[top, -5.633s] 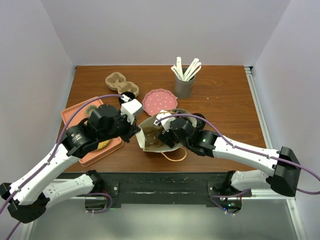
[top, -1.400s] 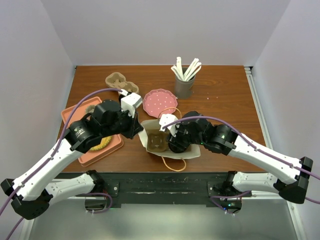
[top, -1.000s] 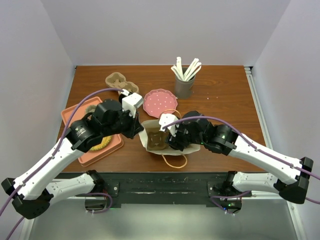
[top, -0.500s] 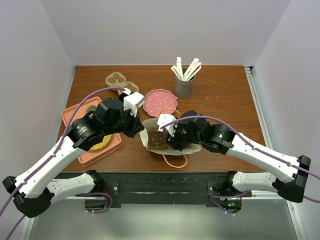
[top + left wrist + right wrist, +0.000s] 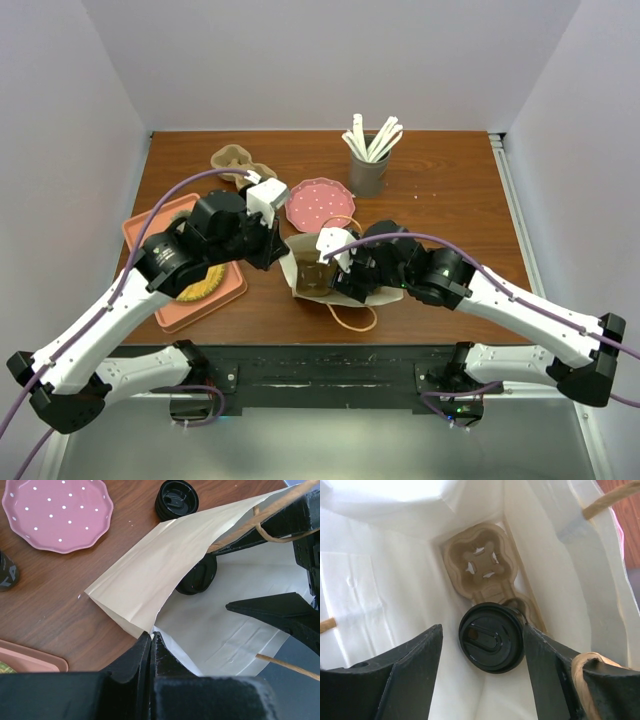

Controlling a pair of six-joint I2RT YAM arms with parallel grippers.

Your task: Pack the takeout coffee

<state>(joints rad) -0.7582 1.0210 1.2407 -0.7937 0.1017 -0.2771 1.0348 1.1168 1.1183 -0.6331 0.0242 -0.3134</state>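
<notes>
Coffee cup (image 5: 491, 637) sits in the carrier (image 5: 479, 562) inside the bag (image 5: 150, 575), per right wrist, right tool (image 5: 482, 628) released; left wrist shows left tool (image 5: 151, 636) clenching bag rim.

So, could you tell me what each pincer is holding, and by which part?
The left pincer pinches the paper bag by its mouth edge. The right pincer holds nothing; it stands open above the coffee cup inside the bag.
</notes>
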